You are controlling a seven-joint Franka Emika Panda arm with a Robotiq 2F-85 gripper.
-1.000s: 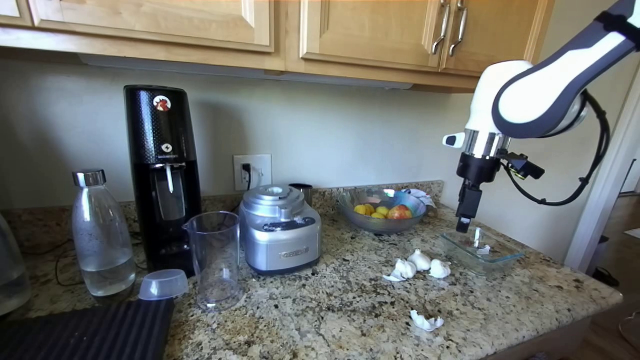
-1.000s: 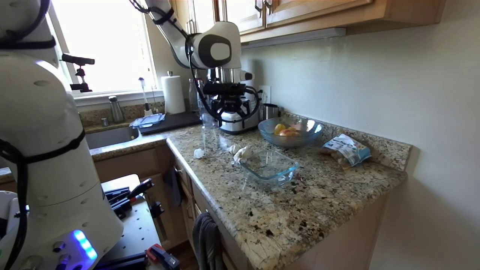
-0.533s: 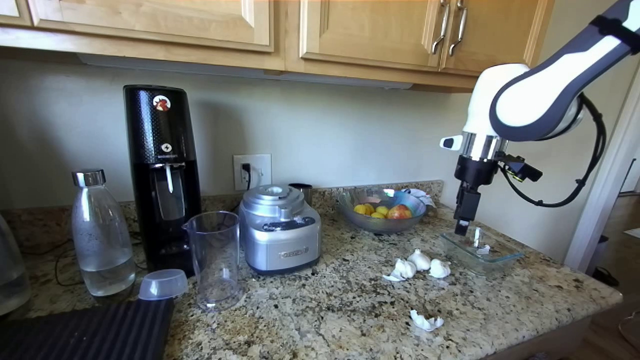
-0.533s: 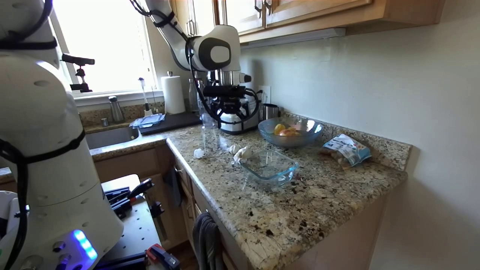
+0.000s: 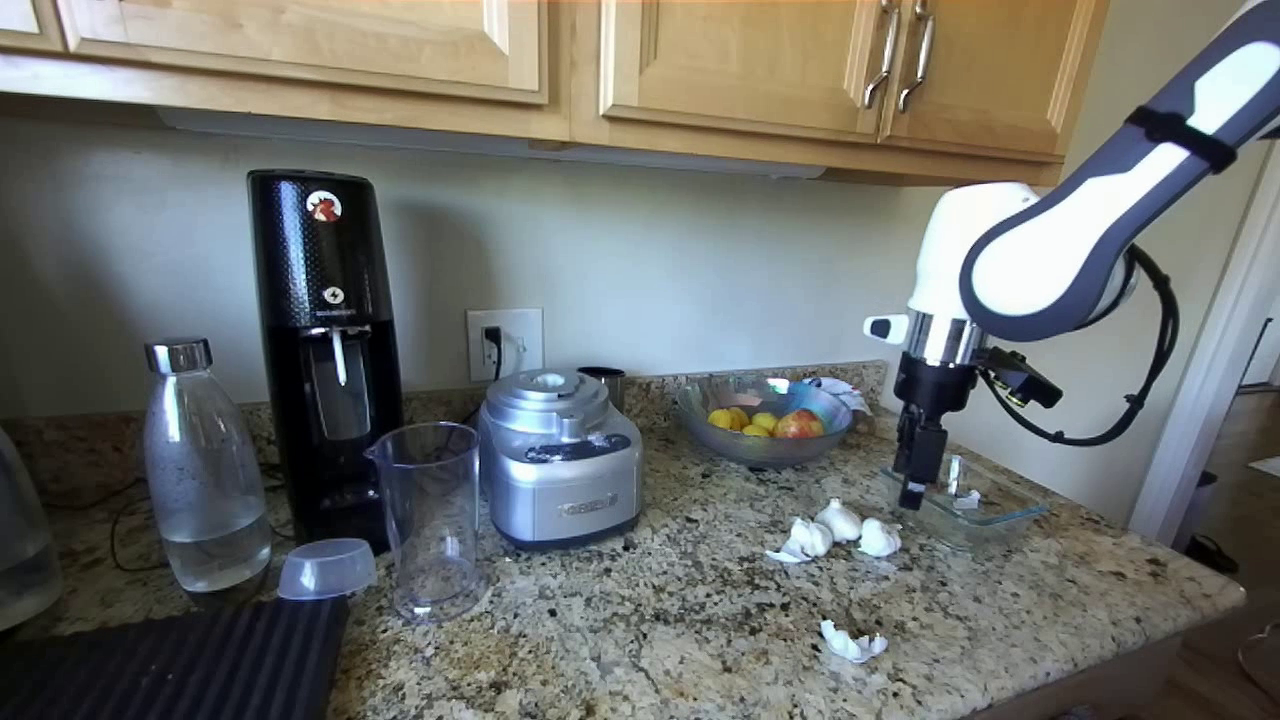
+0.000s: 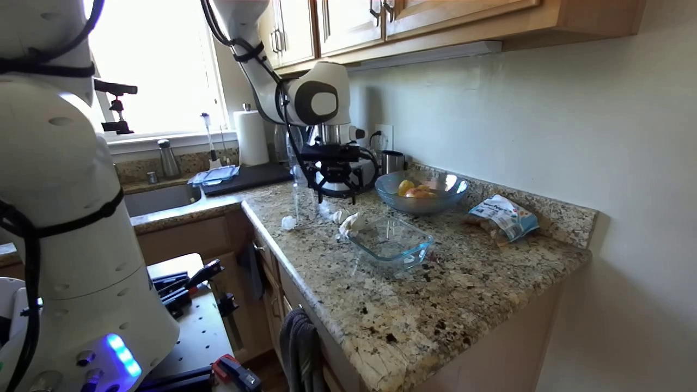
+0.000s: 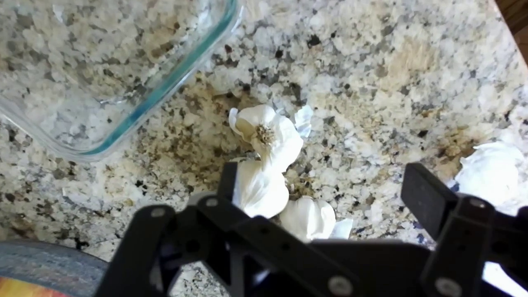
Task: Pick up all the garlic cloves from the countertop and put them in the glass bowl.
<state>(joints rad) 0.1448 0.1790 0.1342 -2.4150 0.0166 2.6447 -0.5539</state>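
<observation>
Gripper point(image 7: 324, 181): over the countertop point(image 7: 392, 95), jaws spread wide, grasping nothing.
Fingers point(image 7: 425, 194): pointing down; in an exterior view the visible tip shows higher than the garlic cloves point(image 5: 838, 520) and apart from them.
Garlic cloves: three whitish lumps, close cluster on the granite, nearer the finger at left of the wrist view than the one at right.
Middle lump point(image 7: 266, 192): at the left end of the gap, one edge running behind that finger; contact cannot be told.
Lowest lump point(image 7: 309, 216): between the fingers as seen in the wrist view, lower edge hidden by the linkage; flake of skin point(image 7: 341, 229) just beside it.
Topmost lump point(image 7: 276, 136): past the fingertips, close against the middle lump; a second thin flake point(image 7: 304, 120) beside it.
Papery white piece point(image 7: 489, 173): outside the gap, beyond the finger at right, well apart from the cluster; partly hidden.
Glass bowl point(image 7: 135, 117): rectangular, clear, blue-green rim; near the cluster, upper left of the wrist view. Whitish spot point(image 5: 967, 500) there in an exterior view: piece or glare, cannot tell.
Fruit bowl point(image 5: 760, 455): round, larger, yellow and reddish fruit inside; near the wall.
Food processor point(image 5: 565, 490): silver, well apart from the cluster.
Bag point(image 6: 506, 215): lying near the fruit bowl.
</observation>
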